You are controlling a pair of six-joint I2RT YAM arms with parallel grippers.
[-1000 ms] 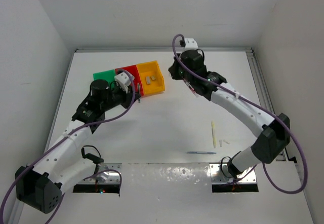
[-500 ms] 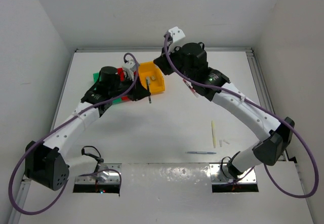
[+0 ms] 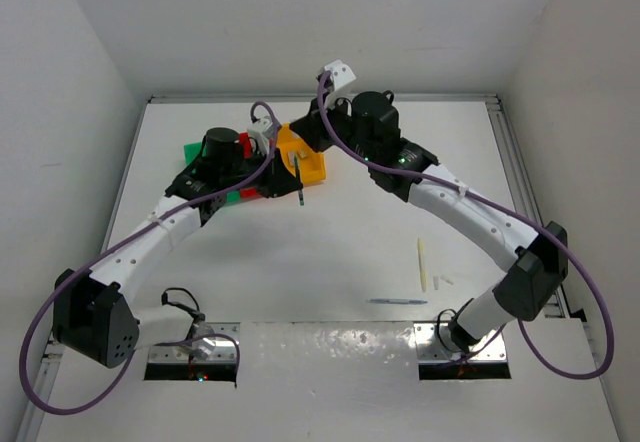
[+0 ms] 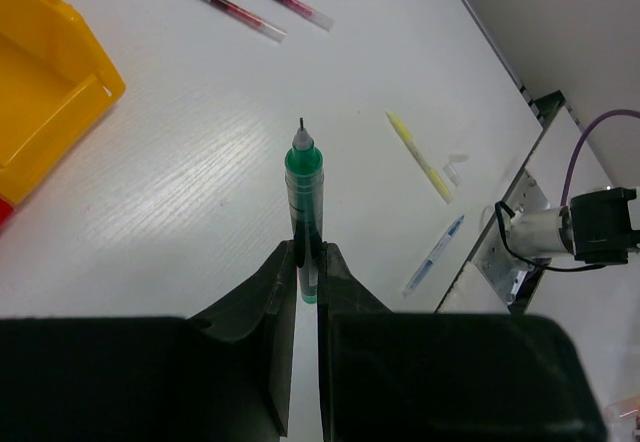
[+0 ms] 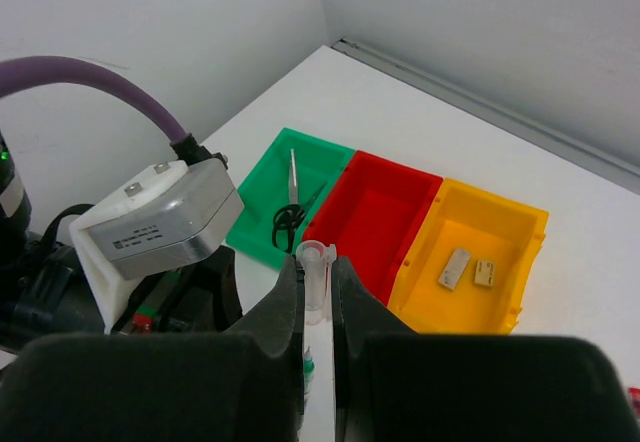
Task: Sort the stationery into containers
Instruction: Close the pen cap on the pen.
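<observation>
My left gripper [image 4: 305, 253] is shut on a green pen [image 4: 303, 184], uncapped, its tip pointing away over the white table. My right gripper [image 5: 316, 262] is shut on a clear pen cap [image 5: 316, 280], just above the pen's green tip [image 5: 308, 366]. The containers stand in a row: green bin [image 5: 262, 220] with black-handled scissors [image 5: 290, 212], red bin [image 5: 380, 217], yellow bin [image 5: 510, 262] with two eraser blocks [image 5: 455, 267]. In the top view the left gripper is at the yellow bin's [image 3: 312, 168] front, with the pen [image 3: 299, 184] there, and the right one at its back.
Two red-white pens [image 4: 215, 2] and a blue-tipped one lie beyond the yellow bin [image 4: 40, 92]. A pale stick [image 3: 422, 264], small white bits [image 3: 443, 282] and a blue pen [image 3: 397, 301] lie near the right arm's base. Purple cables loop over both arms.
The left arm has swung right across the bins with the green pen. The right gripper has come left and up to the back of the yellow bin.
</observation>
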